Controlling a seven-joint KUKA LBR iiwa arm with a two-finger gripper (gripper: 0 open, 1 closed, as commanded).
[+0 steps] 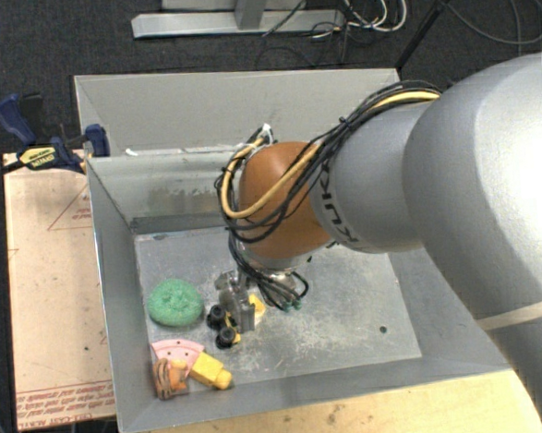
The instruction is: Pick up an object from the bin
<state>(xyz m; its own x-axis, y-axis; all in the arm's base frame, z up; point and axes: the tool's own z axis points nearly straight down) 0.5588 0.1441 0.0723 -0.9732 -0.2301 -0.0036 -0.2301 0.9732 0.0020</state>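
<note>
My gripper (236, 295) hangs under the orange wrist cover, low over the bin floor left of centre. Right beneath and against its tip lies a small yellow and black toy (227, 327), partly hidden by the gripper; whether it is gripped I cannot tell. A round green scrubby pad (174, 302) sits just to the left of the gripper, apart from it. In the front left corner lies a pink flat piece (173, 350) with a yellow block (211, 373) and a small brown thing (170, 379) against it.
The arm's big grey body and its looped cables cover the bin's right and back parts. Bare scuffed floor shows to the right of the gripper up to the front wall.
</note>
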